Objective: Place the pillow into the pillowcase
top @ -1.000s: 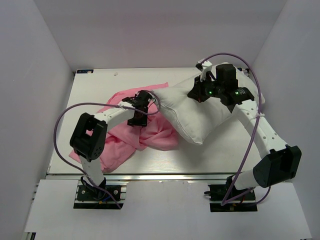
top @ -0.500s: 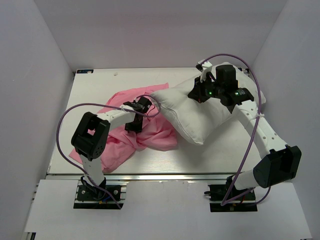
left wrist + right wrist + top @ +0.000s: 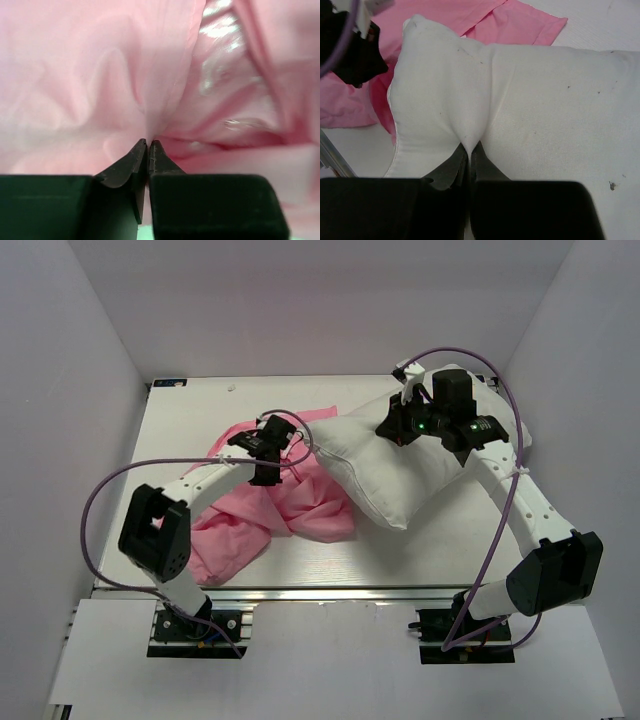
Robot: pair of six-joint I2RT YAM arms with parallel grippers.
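Pillow (image 3: 535, 90) in the pinch of right jaws — pillowcase (image 3: 90, 80) fold in left jaws' pinch

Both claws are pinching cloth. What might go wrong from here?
The left gripper pinches only a thin fold of the shiny pillowcase; it may slide out, or clamp both layers so no mouth opens. The right gripper holds a small pucker of the plump pillow, which might pull free when dragged.
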